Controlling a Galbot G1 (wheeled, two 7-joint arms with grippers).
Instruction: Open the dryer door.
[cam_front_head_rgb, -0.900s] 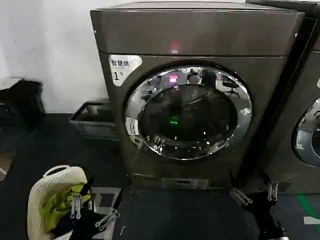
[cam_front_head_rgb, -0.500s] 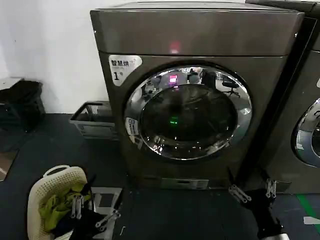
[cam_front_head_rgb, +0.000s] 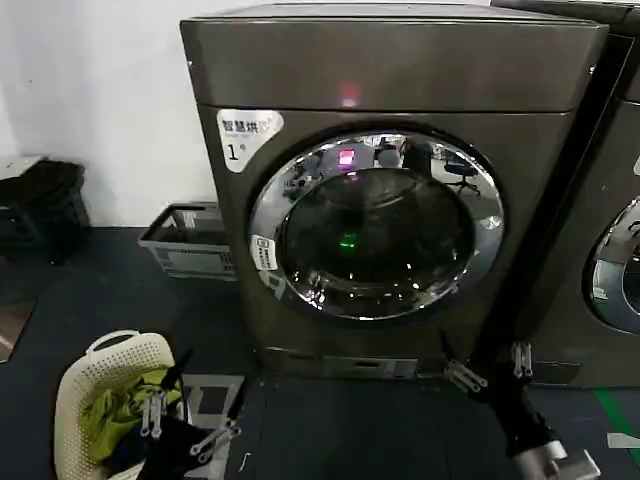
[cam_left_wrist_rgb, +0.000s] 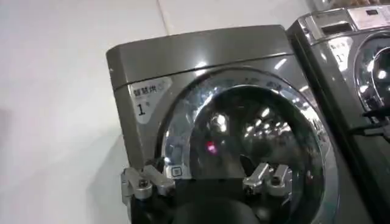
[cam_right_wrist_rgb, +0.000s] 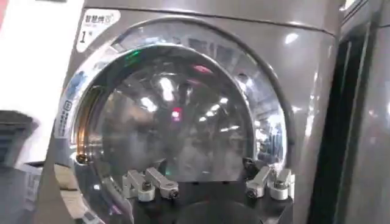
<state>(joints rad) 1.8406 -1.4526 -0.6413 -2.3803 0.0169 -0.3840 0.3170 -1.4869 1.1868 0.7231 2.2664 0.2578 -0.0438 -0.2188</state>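
The dryer door (cam_front_head_rgb: 376, 226) is a big round door with a wide chrome rim and dark glass, lying flush against the grey dryer front. It also faces me in the left wrist view (cam_left_wrist_rgb: 256, 134) and the right wrist view (cam_right_wrist_rgb: 177, 109). My right gripper (cam_front_head_rgb: 492, 368) is open, low in front of the dryer's lower right corner, below the door and apart from it; its own view has nothing between the fingers (cam_right_wrist_rgb: 209, 182). My left gripper (cam_front_head_rgb: 187, 425) hangs open low at the left beside the laundry basket, its fingers (cam_left_wrist_rgb: 207, 181) empty.
A white laundry basket (cam_front_head_rgb: 75, 380) with green clothes stands on the floor at the lower left. A grey crate (cam_front_head_rgb: 190, 240) sits against the wall left of the dryer, and dark items (cam_front_head_rgb: 40, 205) farther left. A second machine (cam_front_head_rgb: 610, 260) stands close on the right.
My right gripper has risen and shifted a little left, closer to the dryer's lower right front. The left arm and the door have not moved.
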